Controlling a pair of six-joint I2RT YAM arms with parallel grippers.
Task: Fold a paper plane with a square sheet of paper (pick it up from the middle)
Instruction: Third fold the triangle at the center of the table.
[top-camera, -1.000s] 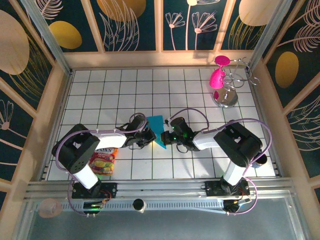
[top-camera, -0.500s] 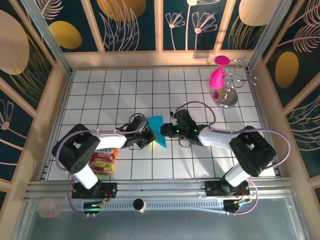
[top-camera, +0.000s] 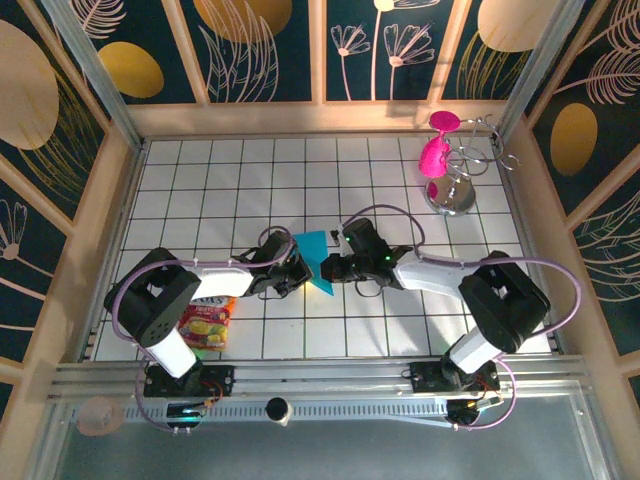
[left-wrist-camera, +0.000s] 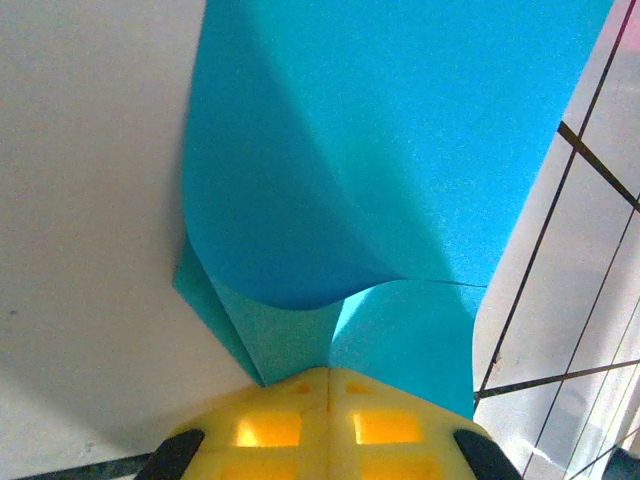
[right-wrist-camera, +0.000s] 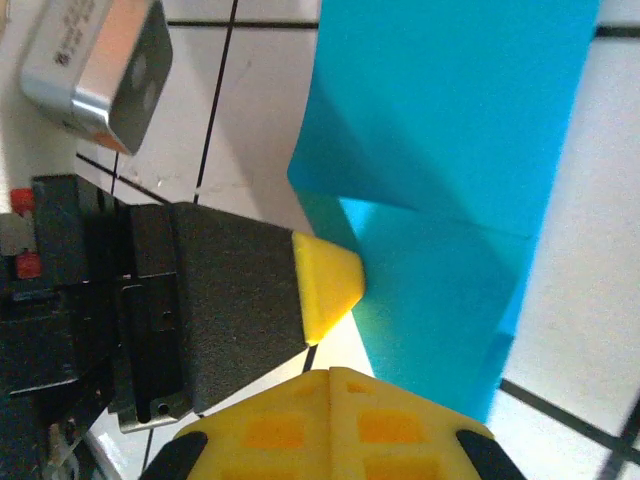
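Hiding the sheet's (left-wrist-camera: 400, 150) near edge are closed left fingers (left-wrist-camera: 270, 435).

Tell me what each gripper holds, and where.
Left gripper pinches the paper by a folded edge. Right gripper, shut by the paper: hold cannot be told.

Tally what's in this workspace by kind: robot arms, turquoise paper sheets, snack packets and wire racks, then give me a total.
Robot arms, the left arm and the right arm: 2
turquoise paper sheet: 1
snack packet: 1
wire rack: 1
Total: 5
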